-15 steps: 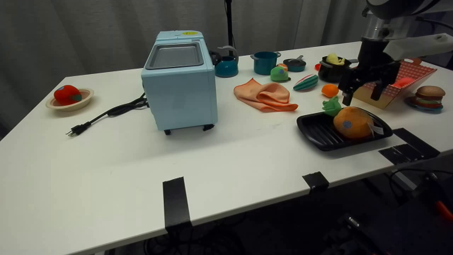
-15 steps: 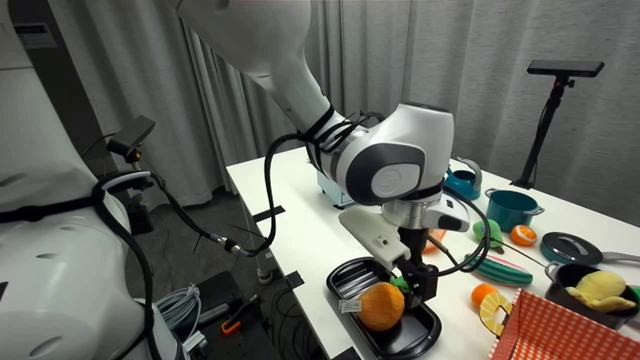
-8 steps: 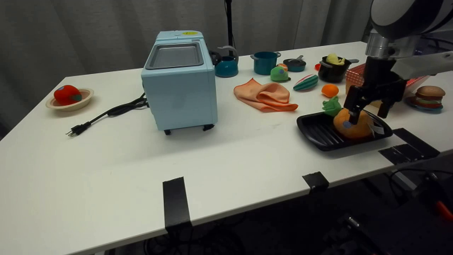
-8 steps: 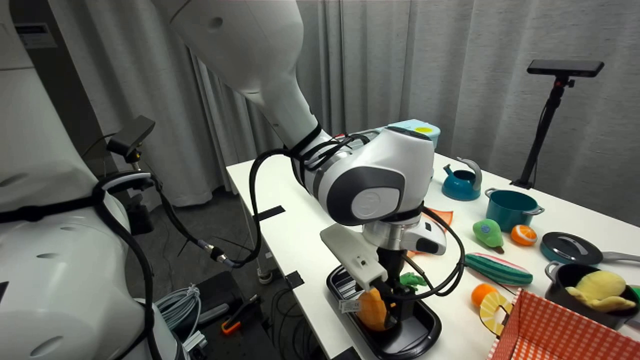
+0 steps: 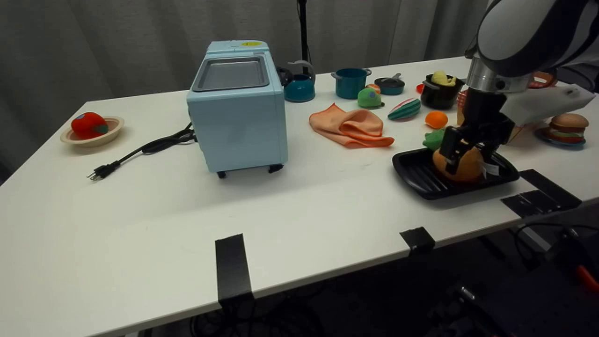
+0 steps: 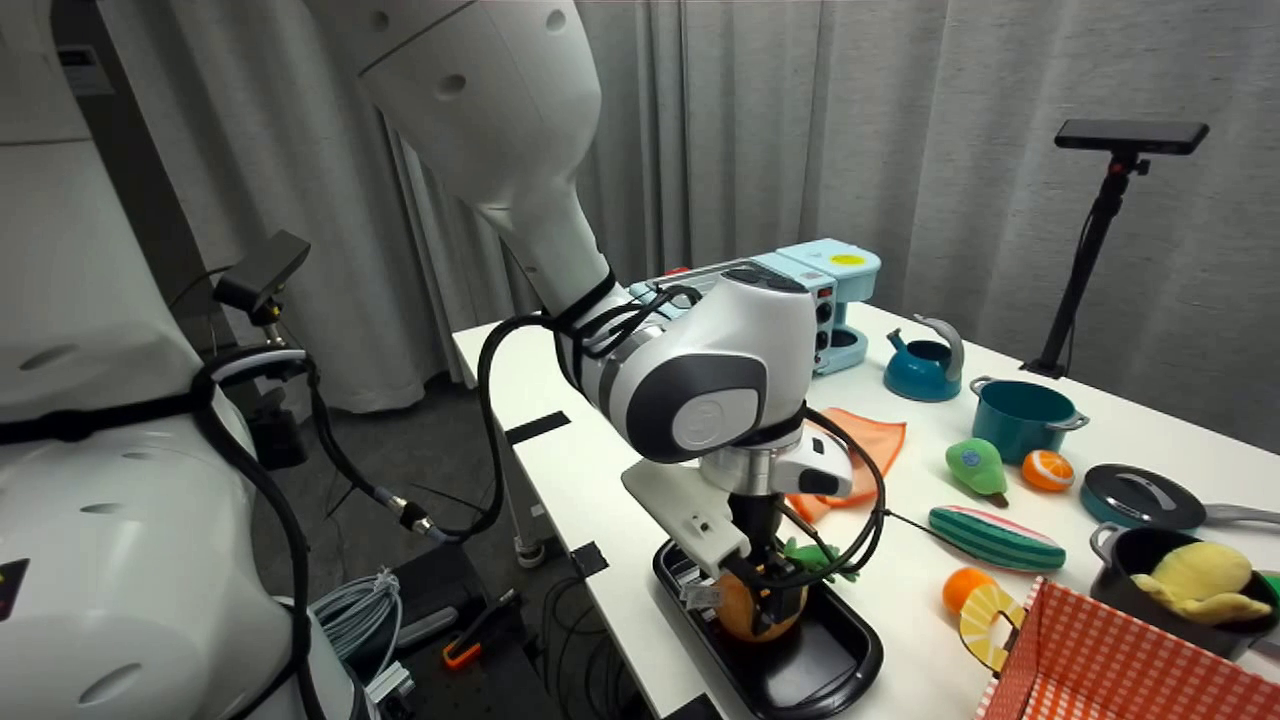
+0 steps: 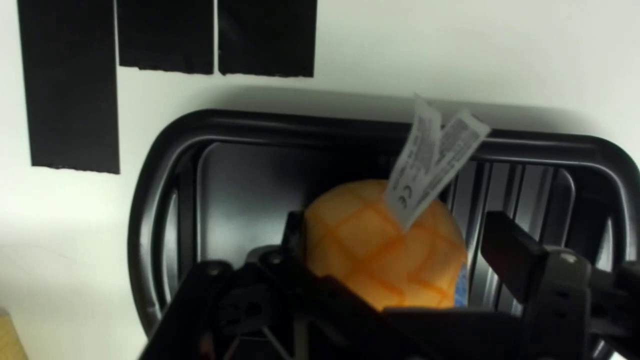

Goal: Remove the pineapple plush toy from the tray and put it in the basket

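Observation:
The pineapple plush toy (image 5: 471, 167) lies on its side in the black tray (image 5: 423, 193), its green leafy top over the tray's far edge. In the wrist view the toy (image 7: 370, 250) shows a white tag over the tray rim (image 7: 300, 126). My gripper (image 7: 400, 237) is open and low around the toy. One finger touches or nearly touches the toy; a gap shows at the other finger. Part of the toy is hidden behind the gripper. The basket (image 6: 1140, 640), with red-and-white checks, stands beside the tray, cut off by the frame; the arm mostly hides it in an exterior view.
An orange ball (image 6: 966, 588) and a yellow ring (image 6: 985, 622) are by the basket's near corner. A watermelon toy (image 6: 1000, 540), a dark pot (image 6: 1130, 575) with a yellow toy, and an orange cloth (image 5: 353, 126) lie behind. A burger toy (image 5: 568, 126) stands beyond the basket.
My gripper has come down from above the tray to around the toy, and the arm has shifted. The toy has slid slightly towards the tray's ridged end.

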You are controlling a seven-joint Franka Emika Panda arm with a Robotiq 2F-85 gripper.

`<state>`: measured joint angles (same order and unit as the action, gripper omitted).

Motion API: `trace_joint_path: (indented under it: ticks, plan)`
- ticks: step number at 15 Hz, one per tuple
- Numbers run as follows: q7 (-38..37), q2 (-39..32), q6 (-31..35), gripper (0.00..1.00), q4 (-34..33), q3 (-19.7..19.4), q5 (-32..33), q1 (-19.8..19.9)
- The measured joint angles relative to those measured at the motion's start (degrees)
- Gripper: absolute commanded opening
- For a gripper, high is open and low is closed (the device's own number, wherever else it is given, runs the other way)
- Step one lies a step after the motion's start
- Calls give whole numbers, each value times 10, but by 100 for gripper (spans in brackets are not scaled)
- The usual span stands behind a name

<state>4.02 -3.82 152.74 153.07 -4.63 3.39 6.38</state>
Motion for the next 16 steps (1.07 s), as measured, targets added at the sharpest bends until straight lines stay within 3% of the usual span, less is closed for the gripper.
trace_joint_path:
  ticks: [8,11,16]
  plan:
    - [3,-7,58,1,-4,4,-2,-5]
    - [30,1,51,2,-21,3,-22,-1]
    - [95,36,8,4,-99,-1,-116,3]
